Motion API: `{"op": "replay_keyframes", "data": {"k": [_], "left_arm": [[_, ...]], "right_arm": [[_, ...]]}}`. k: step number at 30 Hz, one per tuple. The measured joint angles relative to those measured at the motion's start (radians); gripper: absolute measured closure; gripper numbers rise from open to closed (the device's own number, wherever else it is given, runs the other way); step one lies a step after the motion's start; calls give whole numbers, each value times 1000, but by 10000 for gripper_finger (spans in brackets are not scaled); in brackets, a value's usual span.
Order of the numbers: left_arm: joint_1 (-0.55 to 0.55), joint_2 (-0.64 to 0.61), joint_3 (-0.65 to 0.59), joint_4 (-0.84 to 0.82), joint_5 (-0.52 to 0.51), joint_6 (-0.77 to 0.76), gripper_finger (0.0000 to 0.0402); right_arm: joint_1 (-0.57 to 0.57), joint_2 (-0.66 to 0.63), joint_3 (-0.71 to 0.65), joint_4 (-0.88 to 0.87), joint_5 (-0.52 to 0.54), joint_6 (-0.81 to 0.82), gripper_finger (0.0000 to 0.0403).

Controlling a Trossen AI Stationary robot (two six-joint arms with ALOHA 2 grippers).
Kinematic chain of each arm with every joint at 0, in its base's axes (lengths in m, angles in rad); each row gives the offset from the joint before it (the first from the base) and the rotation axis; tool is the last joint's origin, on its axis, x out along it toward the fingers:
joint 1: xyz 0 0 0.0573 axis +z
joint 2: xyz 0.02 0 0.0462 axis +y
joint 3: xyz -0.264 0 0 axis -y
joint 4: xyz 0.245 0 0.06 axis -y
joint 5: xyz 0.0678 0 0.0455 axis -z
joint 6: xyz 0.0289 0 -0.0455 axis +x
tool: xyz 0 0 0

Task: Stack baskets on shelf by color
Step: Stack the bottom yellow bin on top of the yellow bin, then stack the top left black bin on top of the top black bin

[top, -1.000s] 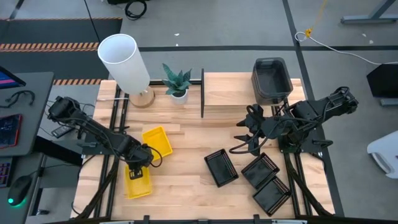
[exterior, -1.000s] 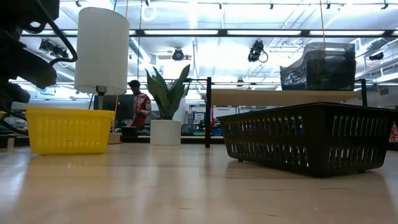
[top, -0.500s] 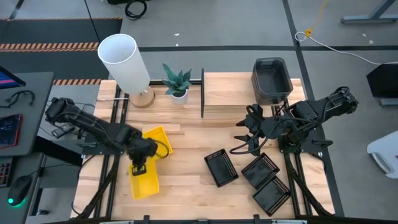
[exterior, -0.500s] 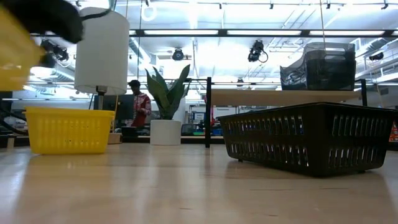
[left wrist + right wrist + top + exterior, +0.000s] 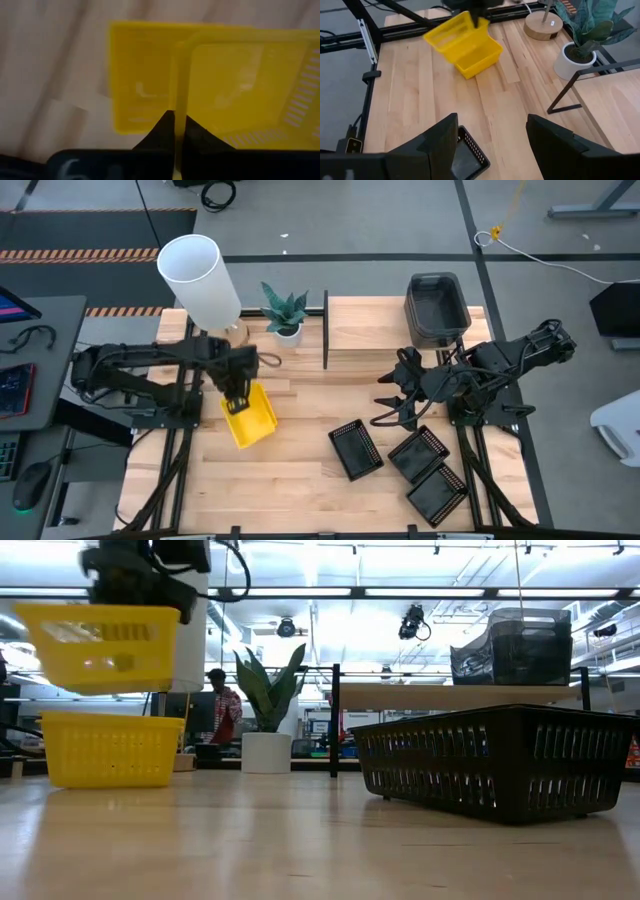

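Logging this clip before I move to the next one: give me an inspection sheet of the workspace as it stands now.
Surface: light wood table.
Job's things: one yellow basket held in the air over a second yellow basket on the table; three black mesh baskets on the table's right half; dark grey baskets on the shelf.
Clutter: white lamp, potted plant.
Grippers: left gripper shut on the raised basket's rim; right gripper open, waiting above the table.
Cables: a cable on the floor beyond the table.
Surroundings: a person stands in the room behind.
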Motion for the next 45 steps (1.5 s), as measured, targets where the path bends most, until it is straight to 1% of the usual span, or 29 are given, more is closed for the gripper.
{"op": "replay_keyframes", "data": {"k": [4,8,13,16,18,21,23,26,28,30,33,36,40,42,45], "left_arm": [[108,21,0,0,-44,79,396],[167,61,0,5,-47,158,397],[161,132,0,5,-46,235,397],[152,179,0,27,-43,256,396],[143,209,0,30,-40,258,389],[133,240,0,26,-39,251,351],[133,252,0,7,-37,236,314],[133,254,0,-25,-37,228,257],[133,254,8,-61,-37,208,224],[128,253,28,-95,-37,185,201],[110,232,73,-96,-38,137,185],[69,202,119,-40,-38,50,184],[5,160,168,86,-36,-79,198],[-26,145,176,143,-36,-148,206],[-74,134,184,207,-37,-232,216]], "right_arm": [[0,0,0,1,2,0,163],[0,0,0,1,6,3,163],[0,0,0,1,23,6,163],[0,0,0,0,26,7,163],[0,0,0,-1,25,7,163],[0,0,0,-12,9,7,163],[0,0,0,-29,-24,8,163],[0,0,0,-70,-45,17,163],[0,0,0,-105,-50,48,163],[0,0,0,-154,-58,73,163],[0,10,-3,-232,-87,90,163],[-1,15,-62,-248,-118,90,163],[-22,16,-216,-219,-216,105,163],[-38,16,-297,-177,-268,128,163],[-53,16,-376,-94,-318,145,163]]}}
